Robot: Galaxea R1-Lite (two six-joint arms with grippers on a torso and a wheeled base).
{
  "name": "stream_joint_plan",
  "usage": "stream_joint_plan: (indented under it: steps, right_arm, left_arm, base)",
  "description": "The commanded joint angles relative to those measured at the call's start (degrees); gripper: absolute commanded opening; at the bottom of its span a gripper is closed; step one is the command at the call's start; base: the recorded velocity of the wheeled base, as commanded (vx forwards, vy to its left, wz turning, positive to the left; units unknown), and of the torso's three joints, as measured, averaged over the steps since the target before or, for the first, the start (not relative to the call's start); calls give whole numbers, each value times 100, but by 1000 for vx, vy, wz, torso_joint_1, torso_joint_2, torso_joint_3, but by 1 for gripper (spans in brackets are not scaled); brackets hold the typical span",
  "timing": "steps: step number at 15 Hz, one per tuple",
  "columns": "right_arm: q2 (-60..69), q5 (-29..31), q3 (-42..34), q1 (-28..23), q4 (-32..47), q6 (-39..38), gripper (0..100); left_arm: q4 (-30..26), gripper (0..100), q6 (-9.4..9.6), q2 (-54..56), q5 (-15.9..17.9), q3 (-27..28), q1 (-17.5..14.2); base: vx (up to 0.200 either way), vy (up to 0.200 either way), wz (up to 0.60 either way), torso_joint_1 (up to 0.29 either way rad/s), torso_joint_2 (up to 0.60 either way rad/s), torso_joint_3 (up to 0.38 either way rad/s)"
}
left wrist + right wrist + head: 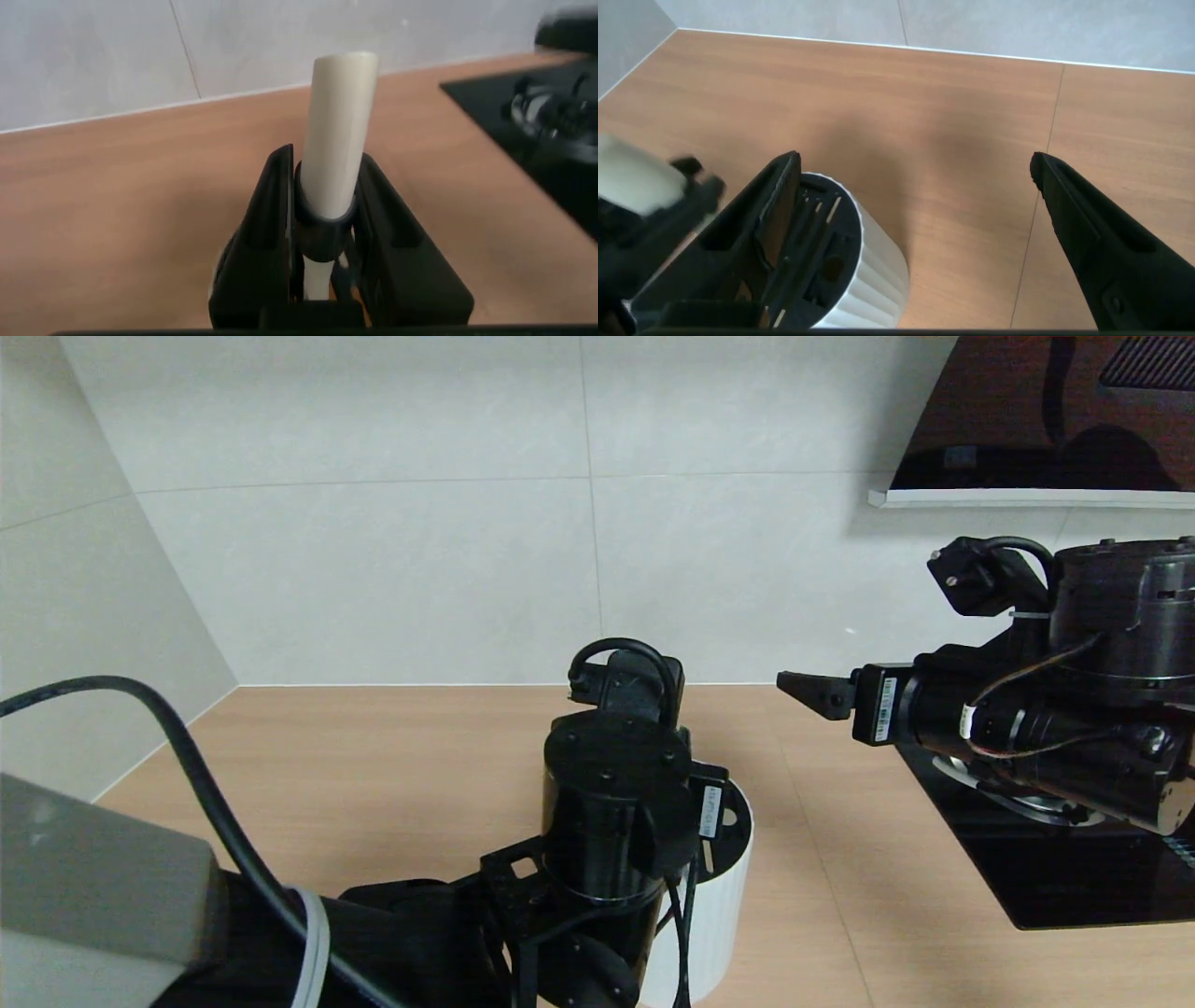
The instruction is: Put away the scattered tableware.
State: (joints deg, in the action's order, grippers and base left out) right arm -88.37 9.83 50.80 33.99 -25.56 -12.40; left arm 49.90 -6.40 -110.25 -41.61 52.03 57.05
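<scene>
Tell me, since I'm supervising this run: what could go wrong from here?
The left gripper pinches the cream-handled utensil; it could slip or tilt.
The white holder has narrow slots; a misaligned utensil might catch a divider and tip it.
The open right gripper hangs close by; the arms could collide.

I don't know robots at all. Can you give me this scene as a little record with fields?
Place: wooden counter, tiled wall behind
Left gripper: shut on a cream handle, near the holder
Right gripper: open, empty, over the counter
Holder: white, ribbed, upright, slotted top
Cooktop: black, on the robot's right
</scene>
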Motion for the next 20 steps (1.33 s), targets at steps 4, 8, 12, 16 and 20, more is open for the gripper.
stream_joint_plan:
  steps: [4,8,12,16,20]
  right_arm:
    - [-22,2,0,3,-1,1,100]
    - [-22,2,0,11,-1,1,100]
    - [-22,2,-9,11,-1,1,100]
    - [-22,2,-17,11,-1,1,100]
    - [-22,2,-35,11,-1,1,100]
  left_arm:
    - [3,0,7,-58,3,-70,25]
    - [3,0,-2,-58,3,-70,25]
    - [3,0,-2,-75,3,-70,25]
    - [3,100,7,-58,3,-79,25]
    - [3,100,-2,-40,3,-79,25]
  base:
    - [0,0,0,0,0,0]
    - [0,0,0,0,0,0]
    - [0,0,0,0,0,0]
    - [0,0,0,0,0,0]
    - [0,0,0,0,0,0]
